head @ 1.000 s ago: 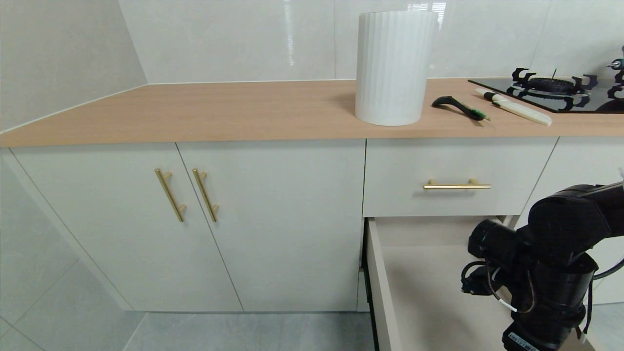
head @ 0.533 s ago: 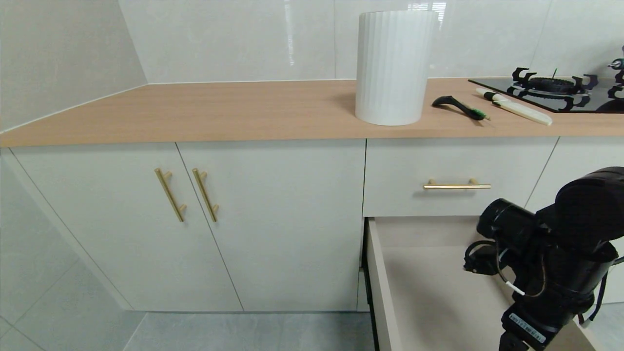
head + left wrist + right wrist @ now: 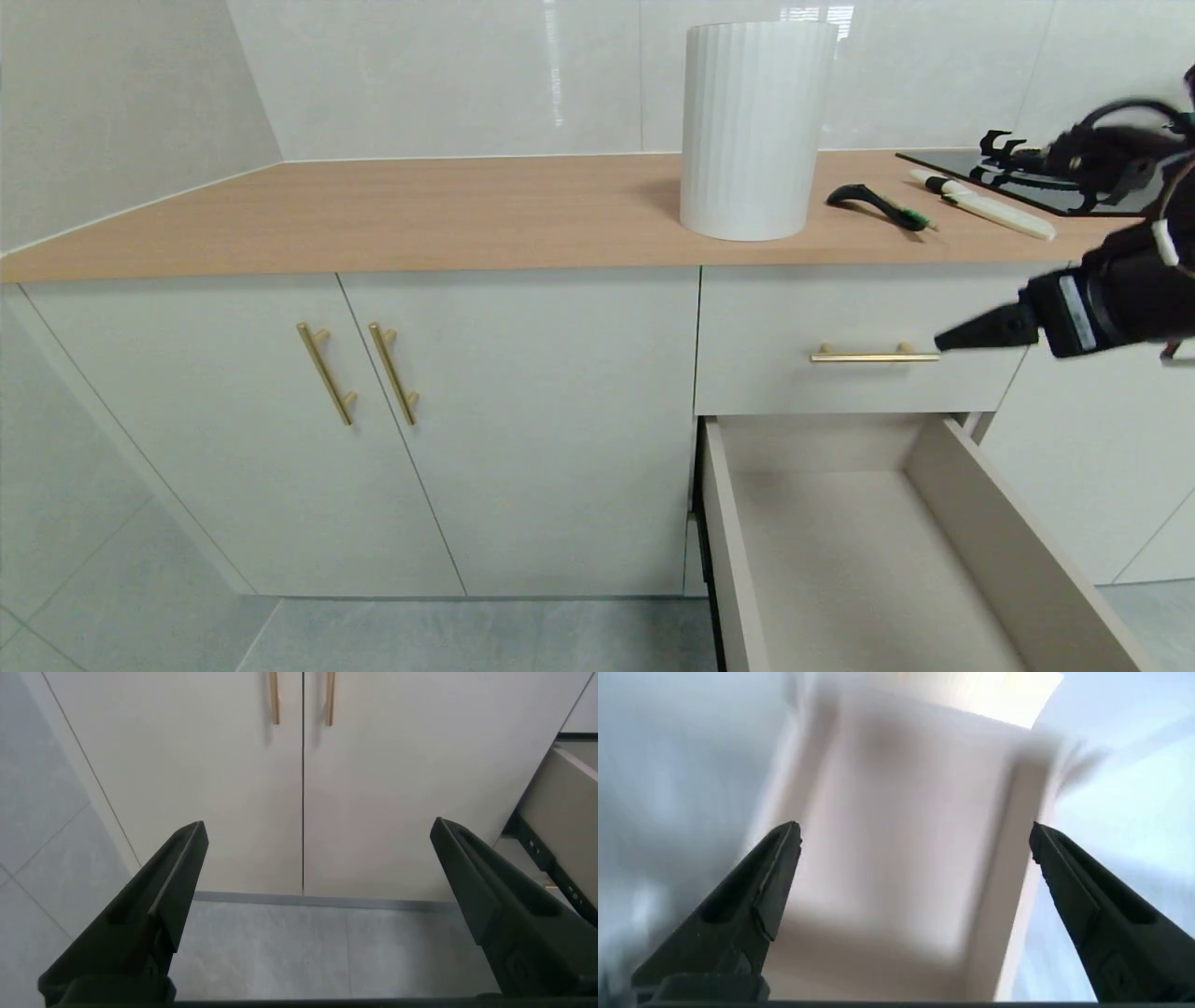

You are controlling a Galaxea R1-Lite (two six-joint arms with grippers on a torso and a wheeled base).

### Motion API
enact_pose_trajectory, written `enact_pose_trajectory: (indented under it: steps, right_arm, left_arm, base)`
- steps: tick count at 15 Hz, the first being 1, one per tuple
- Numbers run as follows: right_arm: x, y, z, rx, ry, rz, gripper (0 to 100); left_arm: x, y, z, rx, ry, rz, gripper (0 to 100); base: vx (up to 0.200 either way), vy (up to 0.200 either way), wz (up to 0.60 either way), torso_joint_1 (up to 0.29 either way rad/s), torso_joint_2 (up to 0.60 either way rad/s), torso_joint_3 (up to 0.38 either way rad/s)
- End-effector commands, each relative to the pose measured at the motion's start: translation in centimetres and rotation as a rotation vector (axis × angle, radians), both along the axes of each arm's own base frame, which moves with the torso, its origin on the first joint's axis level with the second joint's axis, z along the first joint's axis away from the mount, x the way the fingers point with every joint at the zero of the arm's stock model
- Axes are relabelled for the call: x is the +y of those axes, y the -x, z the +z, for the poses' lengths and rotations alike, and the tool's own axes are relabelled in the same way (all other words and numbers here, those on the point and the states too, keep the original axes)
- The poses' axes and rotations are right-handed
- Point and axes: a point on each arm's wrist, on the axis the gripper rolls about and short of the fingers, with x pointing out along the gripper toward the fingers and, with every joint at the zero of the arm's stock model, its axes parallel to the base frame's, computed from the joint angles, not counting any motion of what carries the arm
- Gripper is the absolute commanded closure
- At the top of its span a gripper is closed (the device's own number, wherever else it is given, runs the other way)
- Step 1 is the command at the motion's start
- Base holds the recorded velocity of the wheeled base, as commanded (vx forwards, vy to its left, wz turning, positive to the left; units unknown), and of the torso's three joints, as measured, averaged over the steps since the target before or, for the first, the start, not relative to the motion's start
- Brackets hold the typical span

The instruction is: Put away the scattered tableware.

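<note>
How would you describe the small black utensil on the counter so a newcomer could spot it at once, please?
On the wooden countertop stands a tall white ribbed container. Between it and the hob lies the black utensil, nearer the container. It is short, with a curved black handle and green tip, whereas the knife beside it is longer and cream-coloured.

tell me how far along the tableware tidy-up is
Done: the lower drawer stands pulled open, with nothing in it. In hand: nothing; the right tool is open and empty, raised near the counter edge. Left: the black-handled utensil and the white knife lie on the counter, both yet to go into the drawer.
</note>
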Motion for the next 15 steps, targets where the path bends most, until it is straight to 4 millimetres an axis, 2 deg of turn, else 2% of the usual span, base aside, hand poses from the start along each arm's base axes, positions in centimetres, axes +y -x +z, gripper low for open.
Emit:
enact_pose_trajectory:
  steps: [1, 8, 12, 15]
  right_arm:
    - [-0.5, -1.2, 2.2, -0.121, -0.056, -0.041, 0]
    - [-0.2, -3.2, 3.3, -0.227, -0.115, -0.068, 0]
    - [-0.2, -3.6, 4.1, -0.256, -0.123, -0.07, 0]
    - [-0.2, -7.0, 4.3, -0.199, -0.112, -0.13, 0]
  left_arm:
    - [0.0, 0.0, 0.0, 0.001, 0.001, 0.0, 0]
    - [0.0, 0.0, 0.0, 0.001, 0.001, 0.0, 0]
    - [0.0, 0.0, 0.0, 0.001, 0.001, 0.0, 0]
    - [0.0, 0.0, 0.0, 0.001, 0.001, 0.0, 0]
  base:
    - [0.0, 0.0, 0.0, 0.0, 0.0, 0.0]
    - [0.0, 0.0, 0.0, 0.001, -0.01, -0.011]
    - [0.0, 0.0, 0.0, 0.023, -0.13, -0.222]
    - [0.0, 0.0, 0.0, 0.009, -0.16, -0.051]
